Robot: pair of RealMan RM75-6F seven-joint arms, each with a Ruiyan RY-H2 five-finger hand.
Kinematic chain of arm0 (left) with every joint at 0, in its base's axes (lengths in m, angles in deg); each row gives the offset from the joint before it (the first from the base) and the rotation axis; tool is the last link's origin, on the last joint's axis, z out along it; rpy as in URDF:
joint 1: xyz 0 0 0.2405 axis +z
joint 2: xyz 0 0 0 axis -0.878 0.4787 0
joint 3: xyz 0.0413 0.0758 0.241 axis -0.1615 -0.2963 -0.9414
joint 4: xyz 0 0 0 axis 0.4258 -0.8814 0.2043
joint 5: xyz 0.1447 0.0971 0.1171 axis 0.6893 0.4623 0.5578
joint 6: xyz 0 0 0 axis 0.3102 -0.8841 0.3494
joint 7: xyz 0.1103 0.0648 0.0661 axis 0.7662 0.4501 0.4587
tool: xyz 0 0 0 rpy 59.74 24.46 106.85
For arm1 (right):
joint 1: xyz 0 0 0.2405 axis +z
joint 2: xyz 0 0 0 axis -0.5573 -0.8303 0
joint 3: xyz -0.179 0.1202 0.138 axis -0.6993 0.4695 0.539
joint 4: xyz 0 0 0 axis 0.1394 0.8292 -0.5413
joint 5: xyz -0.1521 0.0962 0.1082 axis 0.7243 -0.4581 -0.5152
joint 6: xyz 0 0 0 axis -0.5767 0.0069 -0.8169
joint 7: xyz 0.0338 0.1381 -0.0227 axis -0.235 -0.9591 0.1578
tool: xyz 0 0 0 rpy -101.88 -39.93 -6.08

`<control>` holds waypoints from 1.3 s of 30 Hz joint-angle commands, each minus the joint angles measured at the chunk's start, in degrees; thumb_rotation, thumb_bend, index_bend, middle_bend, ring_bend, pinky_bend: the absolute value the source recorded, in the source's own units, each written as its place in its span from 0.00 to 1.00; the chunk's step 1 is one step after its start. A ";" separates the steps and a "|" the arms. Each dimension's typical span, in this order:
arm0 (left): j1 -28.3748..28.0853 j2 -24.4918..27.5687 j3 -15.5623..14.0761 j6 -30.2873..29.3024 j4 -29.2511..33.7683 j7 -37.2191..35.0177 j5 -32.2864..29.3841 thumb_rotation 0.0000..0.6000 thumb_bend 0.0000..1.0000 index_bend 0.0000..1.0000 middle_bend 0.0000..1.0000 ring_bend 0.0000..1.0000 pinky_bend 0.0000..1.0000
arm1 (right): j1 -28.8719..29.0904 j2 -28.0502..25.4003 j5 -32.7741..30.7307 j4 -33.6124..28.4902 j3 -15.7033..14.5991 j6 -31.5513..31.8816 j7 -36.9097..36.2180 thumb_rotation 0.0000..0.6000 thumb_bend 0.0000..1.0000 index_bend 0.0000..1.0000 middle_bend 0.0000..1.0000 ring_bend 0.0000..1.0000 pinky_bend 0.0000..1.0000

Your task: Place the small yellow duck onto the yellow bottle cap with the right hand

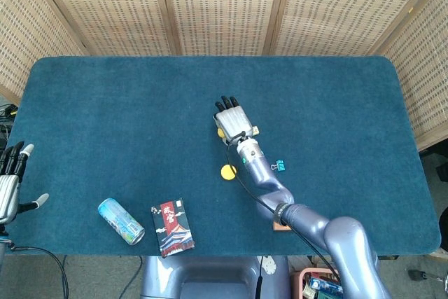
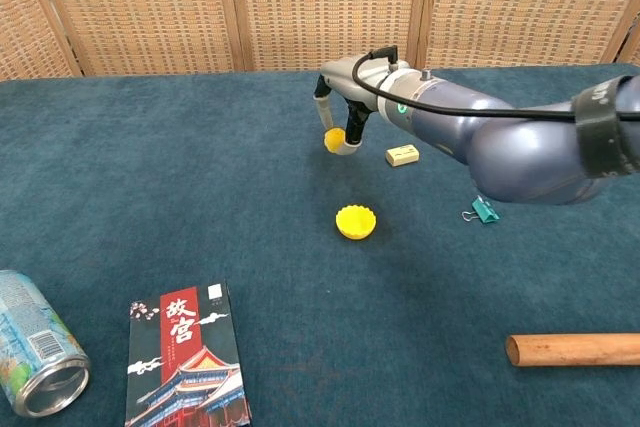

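Observation:
My right hand [image 2: 340, 112] [image 1: 231, 120] pinches the small yellow duck [image 2: 333, 138] between its fingertips, lifted clear of the blue cloth. In the head view only a sliver of the duck [image 1: 220, 131] shows beside the hand. The yellow bottle cap [image 2: 355, 221] [image 1: 228, 171] lies flat on the cloth, nearer to me than the hand and slightly to its right in the chest view. My left hand [image 1: 10, 181] hangs off the table's left edge with its fingers spread and nothing in them.
A small cream block [image 2: 402, 155] lies just right of the hand. A green binder clip [image 2: 483, 211], a wooden rod [image 2: 572, 349], a drink can [image 2: 38, 358] on its side and a red card box [image 2: 186, 356] lie nearer the front edge.

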 commanded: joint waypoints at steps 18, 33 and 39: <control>0.22 0.90 -2.07 -0.12 1.66 -1.44 3.15 1.00 0.10 0.00 0.00 0.00 0.00 | -12.92 -13.01 -9.21 -44.72 -8.76 22.39 25.17 1.00 0.20 0.56 0.14 0.00 0.08; 0.36 0.96 -2.19 -0.65 2.18 -0.82 3.62 1.00 0.10 0.00 0.00 0.00 0.00 | -12.28 -10.09 -10.65 -42.64 -9.47 21.86 24.66 1.00 0.20 0.56 0.14 0.00 0.08; 0.49 0.95 -2.07 -0.91 2.04 -0.98 3.47 1.00 0.10 0.00 0.00 0.00 0.00 | -11.48 -8.03 -11.40 -38.37 -9.24 20.10 23.57 1.00 0.20 0.56 0.14 0.00 0.08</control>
